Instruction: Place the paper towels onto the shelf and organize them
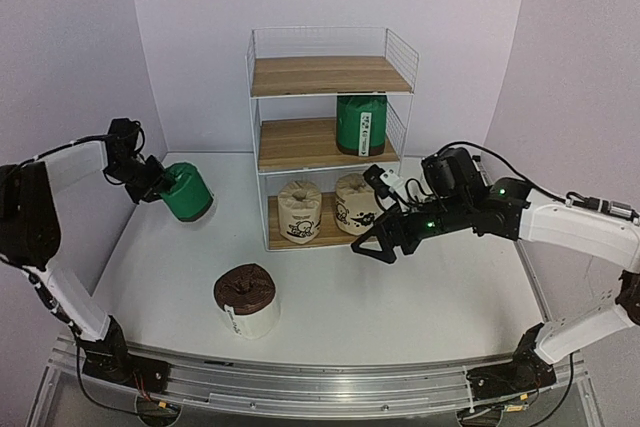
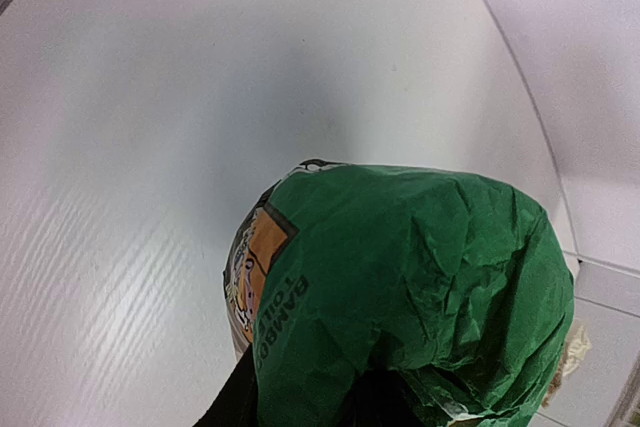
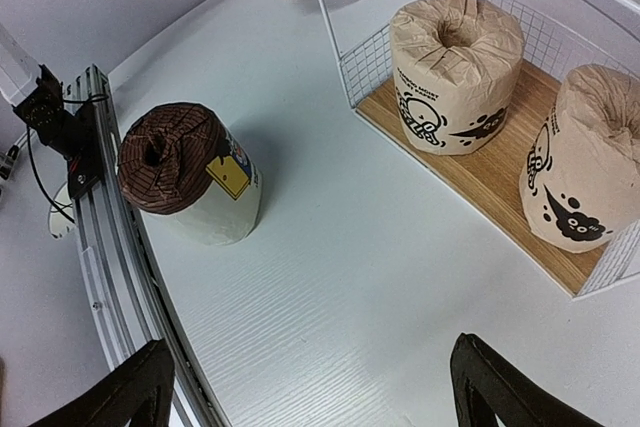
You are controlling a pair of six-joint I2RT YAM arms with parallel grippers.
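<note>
The shelf (image 1: 262, 107) stands at the back centre. A green roll (image 1: 361, 124) stands on its middle board. Two beige printed rolls (image 1: 299, 211) (image 1: 354, 203) stand on its bottom board, also in the right wrist view (image 3: 455, 72) (image 3: 583, 156). My left gripper (image 1: 160, 187) is shut on a second green roll (image 1: 187, 192) and holds it tilted above the table at the left; the roll is large in the left wrist view (image 2: 410, 292). The brown-topped white roll (image 1: 246, 299) stands on the table in front (image 3: 187, 171). My right gripper (image 1: 380, 245) is open and empty in front of the shelf's bottom tier.
The shelf's top board (image 1: 328, 75) is bare. The metal rail (image 1: 300, 387) runs along the table's near edge. The white roll with the blue-yellow label is the brown-topped one.
</note>
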